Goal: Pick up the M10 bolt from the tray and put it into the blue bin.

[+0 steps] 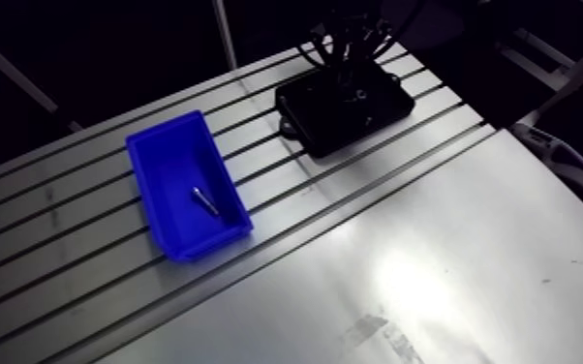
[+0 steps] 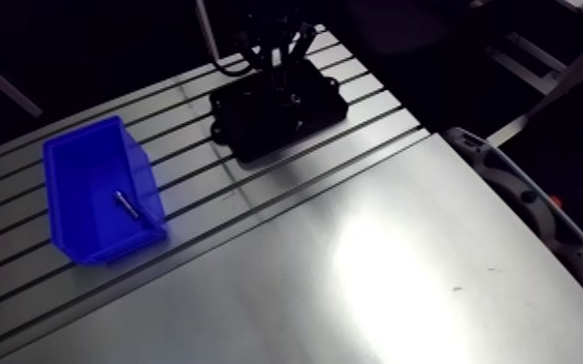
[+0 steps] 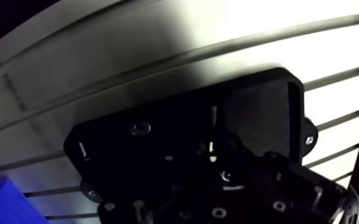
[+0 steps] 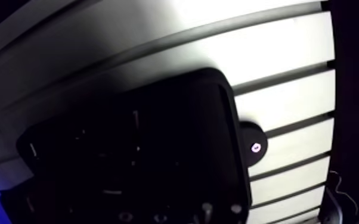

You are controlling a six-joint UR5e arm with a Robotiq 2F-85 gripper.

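A blue bin [image 1: 150, 179] stands on the slotted table, left of centre in the arm view. A small metal bolt [image 1: 205, 201] lies on its floor, near the right wall. The black tray [image 1: 397, 102] sits farther back and to the right. My gripper [image 1: 352, 85] hangs low over the tray's middle and shows only as a dark shape. In the wrist view the tray [image 3: 277, 101] is directly under the gripper, holding several small bolts and fasteners, among them an upright pin [image 3: 213, 116] and a nut [image 3: 140, 128]. A corner of the bin [image 3: 3, 205] shows beside the tray.
A smooth metal sheet [image 1: 431, 271] covers the table's near right part, with a bright glare on it. A curved grey housing [image 2: 518, 194] lies along the table's right edge. Open slots run between the bin and the tray.
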